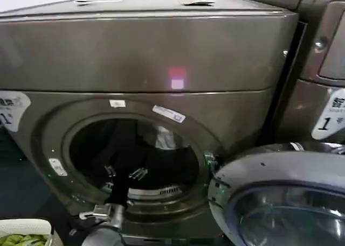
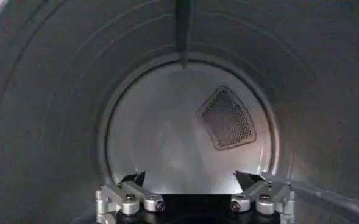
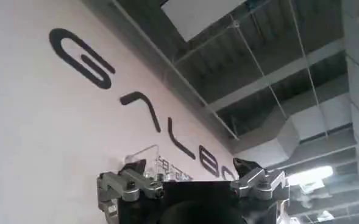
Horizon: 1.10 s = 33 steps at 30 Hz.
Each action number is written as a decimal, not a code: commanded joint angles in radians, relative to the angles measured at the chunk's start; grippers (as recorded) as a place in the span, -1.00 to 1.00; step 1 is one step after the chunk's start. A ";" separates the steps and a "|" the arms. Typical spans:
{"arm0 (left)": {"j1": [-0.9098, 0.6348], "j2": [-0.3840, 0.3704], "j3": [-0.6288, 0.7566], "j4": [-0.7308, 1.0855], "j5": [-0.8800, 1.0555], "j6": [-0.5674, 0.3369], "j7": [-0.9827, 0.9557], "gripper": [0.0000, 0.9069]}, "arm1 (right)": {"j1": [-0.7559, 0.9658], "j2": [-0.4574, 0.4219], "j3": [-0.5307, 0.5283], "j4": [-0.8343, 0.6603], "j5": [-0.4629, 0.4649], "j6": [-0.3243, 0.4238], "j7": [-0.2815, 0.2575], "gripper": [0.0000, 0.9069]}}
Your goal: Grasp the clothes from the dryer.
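Observation:
The dryer is a dark bronze-grey front-loader, and its round door hangs open at the lower right. My left gripper reaches through the porthole into the drum. In the left wrist view the left gripper is open with nothing between its fingers. It faces the bare drum back wall, a perforated vent and a baffle. The clothes are out of view. A pale patch shows deep in the drum; I cannot tell what it is. My right gripper is open and empty, pointing up at a lettered wall.
A second machine stands close on the right, its sticker marked "1". A basket with yellow-green fabric sits at the bottom left. The open door takes up the room at the lower right.

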<state>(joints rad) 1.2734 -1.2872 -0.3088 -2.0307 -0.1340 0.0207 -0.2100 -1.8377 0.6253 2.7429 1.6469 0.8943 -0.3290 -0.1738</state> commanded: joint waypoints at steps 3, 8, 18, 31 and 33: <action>-0.009 -0.002 0.003 0.008 0.000 0.000 0.001 1.00 | 0.000 0.002 0.000 0.001 0.002 0.001 0.003 1.00; -0.019 -0.006 0.007 0.017 0.000 0.000 0.003 1.00 | -0.003 0.002 0.000 0.000 0.002 0.011 0.001 1.00; -0.059 -0.022 0.005 0.058 -0.007 0.000 0.005 1.00 | -0.016 0.004 0.009 0.011 -0.030 -0.010 0.014 1.00; -0.294 -0.085 0.034 0.271 -0.034 0.014 0.017 1.00 | -0.034 0.003 0.023 0.037 -0.073 -0.018 -0.003 1.00; -0.377 -0.106 0.039 0.351 -0.031 0.012 0.021 1.00 | -0.033 0.004 0.023 0.038 -0.070 -0.015 -0.007 1.00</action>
<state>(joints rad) 1.1134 -1.3486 -0.2814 -1.8826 -0.1619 0.0337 -0.1961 -1.8683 0.6272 2.7631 1.6794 0.8359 -0.3409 -0.1772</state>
